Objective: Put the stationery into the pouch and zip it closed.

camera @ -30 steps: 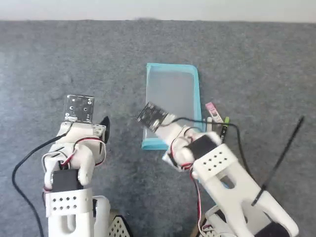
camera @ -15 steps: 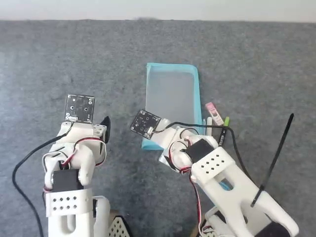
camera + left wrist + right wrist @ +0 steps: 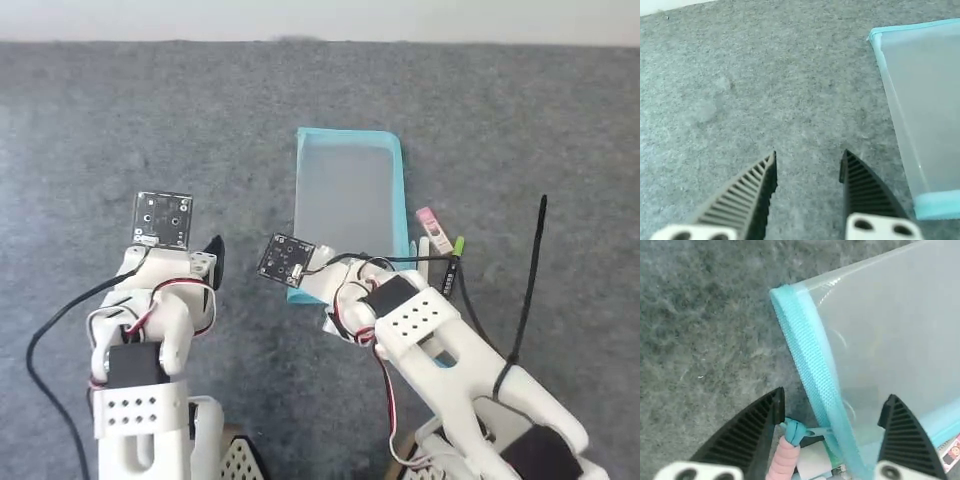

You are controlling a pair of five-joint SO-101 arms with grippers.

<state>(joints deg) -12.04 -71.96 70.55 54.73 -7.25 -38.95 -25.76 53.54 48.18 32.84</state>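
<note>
1. Both grippers are spread and hold nothing. The right gripper point(image 3: 834, 400) straddles the woven teal edge point(image 3: 810, 370) at the near end of the translucent teal-trimmed pouch point(image 3: 350, 195). The left gripper point(image 3: 809, 157) hovers over the grey felt table point(image 3: 120, 120) at the pouch's 8 o'clock.
2. Likely step: pinch that edge. Centre the jaws on the tape and bite the trim, not the clear film. Can't tell whether the zip is open.
3. The pink, green-tipped and black stationery point(image 3: 440, 245) lies outside, at the pouch's 4 o'clock, just beside it.
4. In the way: the black cable point(image 3: 400, 258) and the right arm point(image 3: 440, 340) overhang the stationery.
</note>
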